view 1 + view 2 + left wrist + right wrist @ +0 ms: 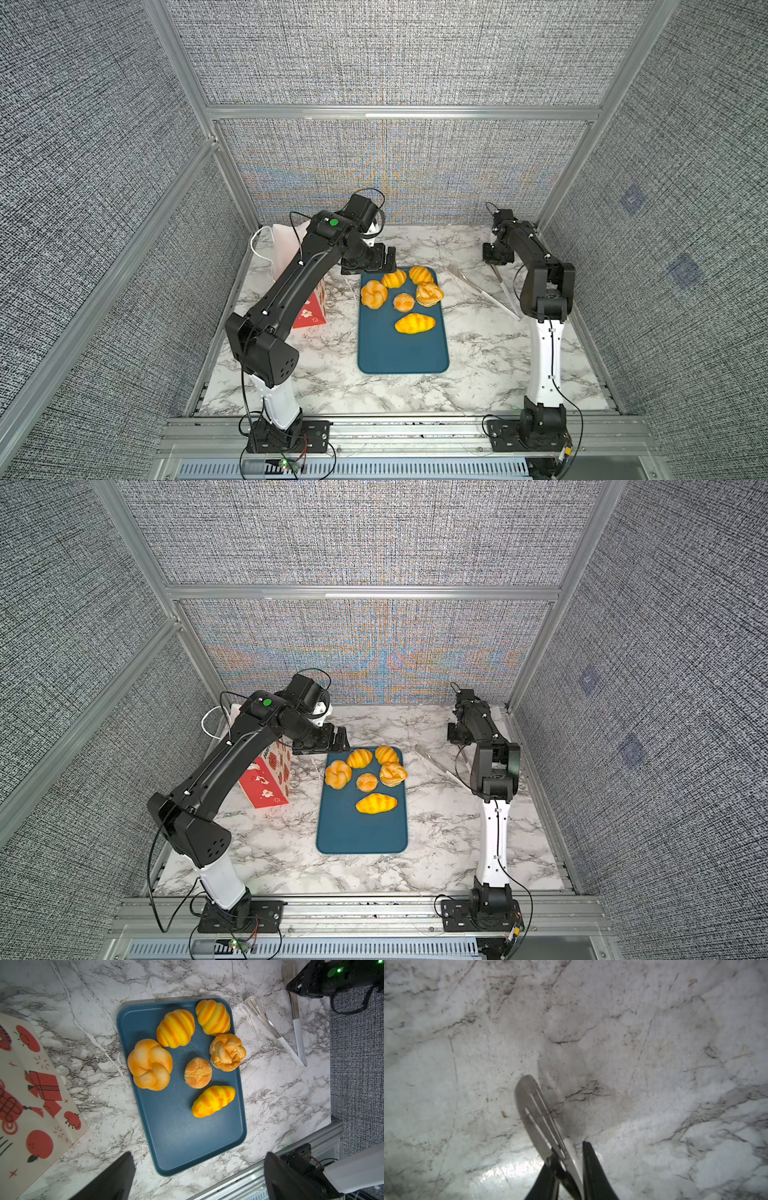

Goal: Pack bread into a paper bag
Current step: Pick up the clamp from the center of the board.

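We are noting left gripper (199, 1155) gaping, empty; right gripper (568, 1153) straddling one tongs (535, 1109) blade, grip uncertain. We are fearing the off-end hold letting tongs swivel, dropping bread (175, 1028).

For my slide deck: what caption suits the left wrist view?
Six pastries on a blue tray, paper bag beside it, tongs on the marble table.

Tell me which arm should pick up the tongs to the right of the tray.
Right. The right fingers straddle the tongs lying beside the tray; the left fingers hang wide open by the tray's far corner, away from them.
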Robot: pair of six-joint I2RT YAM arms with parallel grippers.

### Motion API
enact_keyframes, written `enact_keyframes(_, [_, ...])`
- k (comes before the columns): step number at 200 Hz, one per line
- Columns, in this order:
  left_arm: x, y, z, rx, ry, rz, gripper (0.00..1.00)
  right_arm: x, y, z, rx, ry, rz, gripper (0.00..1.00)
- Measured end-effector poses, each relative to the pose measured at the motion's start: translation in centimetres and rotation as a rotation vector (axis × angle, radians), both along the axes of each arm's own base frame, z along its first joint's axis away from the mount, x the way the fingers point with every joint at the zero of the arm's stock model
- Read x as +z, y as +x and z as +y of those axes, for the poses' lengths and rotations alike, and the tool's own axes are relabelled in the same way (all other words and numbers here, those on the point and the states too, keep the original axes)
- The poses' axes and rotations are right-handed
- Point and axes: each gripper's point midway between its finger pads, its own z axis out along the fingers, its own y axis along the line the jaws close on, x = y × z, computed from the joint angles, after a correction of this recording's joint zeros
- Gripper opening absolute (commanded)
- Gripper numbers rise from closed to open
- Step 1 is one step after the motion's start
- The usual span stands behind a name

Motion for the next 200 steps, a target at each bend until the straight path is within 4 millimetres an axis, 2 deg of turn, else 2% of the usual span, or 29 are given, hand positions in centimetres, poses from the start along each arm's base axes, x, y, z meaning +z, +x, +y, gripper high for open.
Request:
enact_keyframes(29, [0.0, 0.0, 0.0, 0.001, 0.0, 0.0, 0.99, -0.1, 0.1, -0.2, -0.004, 0.004, -0.002, 0.13])
enact_keyframes(60, [0.0, 0.1, 0.1, 0.004, 0.001, 0.0, 0.99, -0.3, 0.2, -0.3, -0.015, 0.017, -0.001, 0.0])
enact_keyframes(87, [0.0, 0.2, 0.2, 0.007, 0.001, -0.001, 0.99, -0.3, 0.3, -0.4, -0.017, 0.028, -0.006, 0.0])
enact_keyframes(118, [1.1, 0.5, 0.1, 0.009, -0.017, -0.027, 0.99, -0.3, 0.3, -0.6, -0.02, 0.032, -0.008, 0.0])
enact_keyframes(141, [1.5, 0.8, 0.1, 0.014, -0.025, -0.038, 0.99, 0.0, -0.3, -1.0, -0.027, 0.031, -0.001, 0.0])
enact_keyframes(174, [2.4, 1.1, -0.2, 0.02, -0.048, -0.055, 0.99, 2.4, -1.4, -1.9, -0.045, 0.03, -0.023, 0.0])
enact_keyframes(200, [3.6, 1.2, -0.5, 0.029, -0.081, -0.073, 0.99, 4.9, -2.2, -1.3, -0.036, 0.051, -0.059, 0.0])
